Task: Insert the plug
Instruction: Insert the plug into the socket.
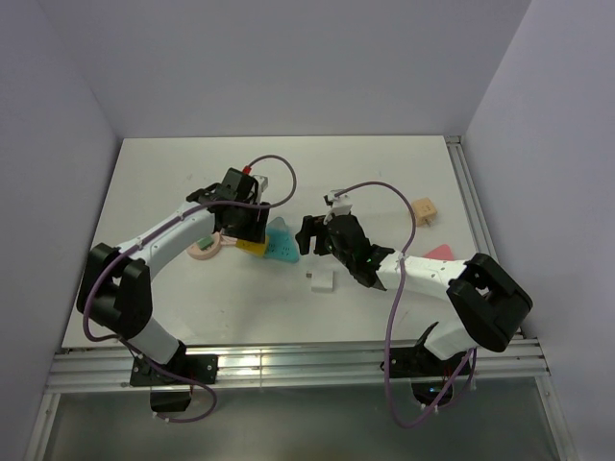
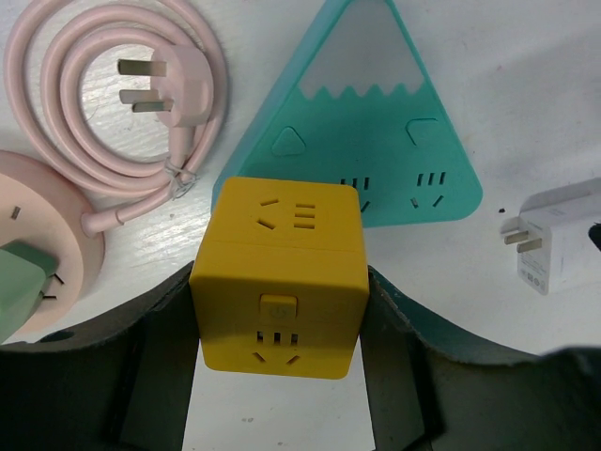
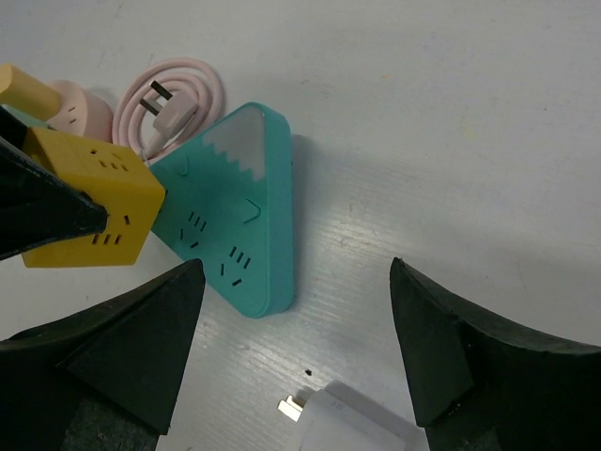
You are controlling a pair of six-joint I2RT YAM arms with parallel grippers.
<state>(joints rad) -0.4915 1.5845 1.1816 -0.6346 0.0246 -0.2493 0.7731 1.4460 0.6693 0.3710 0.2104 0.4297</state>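
Worktop (image 1: 375, 173): white and flat, with the two arm bases at its near edge.
Plug (image 2: 17, 282): mint-green block at the far left edge of the left wrist view, mostly cut off. It sits on top of the pink round socket (image 2: 47, 221); its prongs are hidden, so I cannot tell whether they are seated.
Left jaws: closed on the yellow cube (image 2: 282, 277), one dark jaw against each side face. The cube's top and front faces show their slot openings.
Right jaws: spread wide with nothing between them, hanging over bare worktop beside the teal strip.
Teal strip (image 2: 362, 122): triangular, mountain-shaped socket block lying flat, with its near edge tucked just behind the yellow cube.
Pink cord (image 2: 183, 80): coiled in loops just beside the pink round socket, ending in a three-pin head that lies inside the coil.
White block (image 2: 559, 240): plain adapter with metal prongs pointing towards the teal strip. It lies apart from the strip, on the near side below the right jaws.
Tan square piece (image 1: 426, 209): at the right side of the worktop, well apart from the sockets.
Pink flat piece (image 1: 440, 252): near the right arm's elbow, partly covered by it.
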